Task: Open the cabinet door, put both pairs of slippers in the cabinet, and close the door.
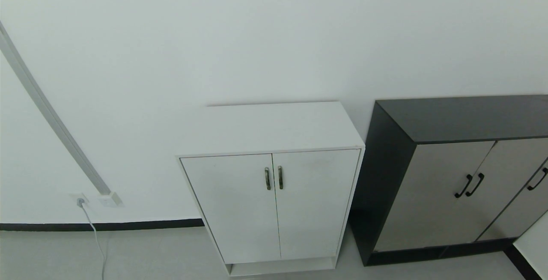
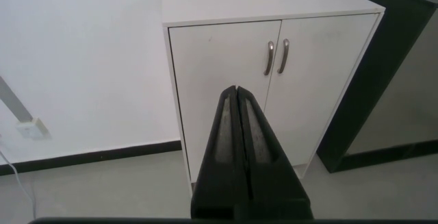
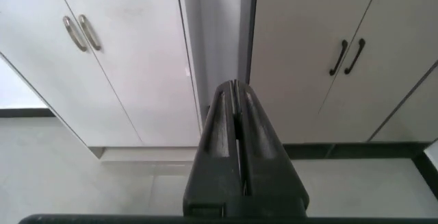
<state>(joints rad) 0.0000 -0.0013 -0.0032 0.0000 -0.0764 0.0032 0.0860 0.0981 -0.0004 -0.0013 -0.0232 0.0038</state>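
Cabinet: the white cabinet (image 1: 274, 128) stands on the floor (image 1: 150, 254) against the wall (image 1: 274, 36), ahead of me and a little to my right.
Doors: its left door (image 1: 233, 207) and right door (image 1: 314, 203) are both closed, flush with the front, and meet at a thin centre seam.
Handles: two slim metal handles (image 1: 274, 178) stand upright side by side at that seam, one on each door, near the top.
Plinth: a shallow open recess (image 1: 282, 266) runs under the doors, just above the floor.
Left arm: my left end effector (image 2: 236, 90) has its two dark fingers (image 2: 222, 138) pressed together with nothing between them. It points at the left door's lower part and is well apart from it.
Right arm: my right end effector (image 3: 235, 85) also has its fingers together and holds nothing. It is aimed at the narrow gap between the white cabinet and its neighbour and touches neither.
Neighbour: a dark cabinet (image 1: 387, 194) with grey doors and curved black handles (image 1: 469, 185) stands just beside the white one on my right, its doors closed.
Wall fittings: a pale cable duct (image 1: 51, 117) slants down the wall on my left to a socket (image 1: 80, 198). A white cord (image 1: 96, 237) hangs from the socket to the floor.
Skirting: a black strip (image 1: 128, 225) runs along the foot of the wall up to the white cabinet's side.
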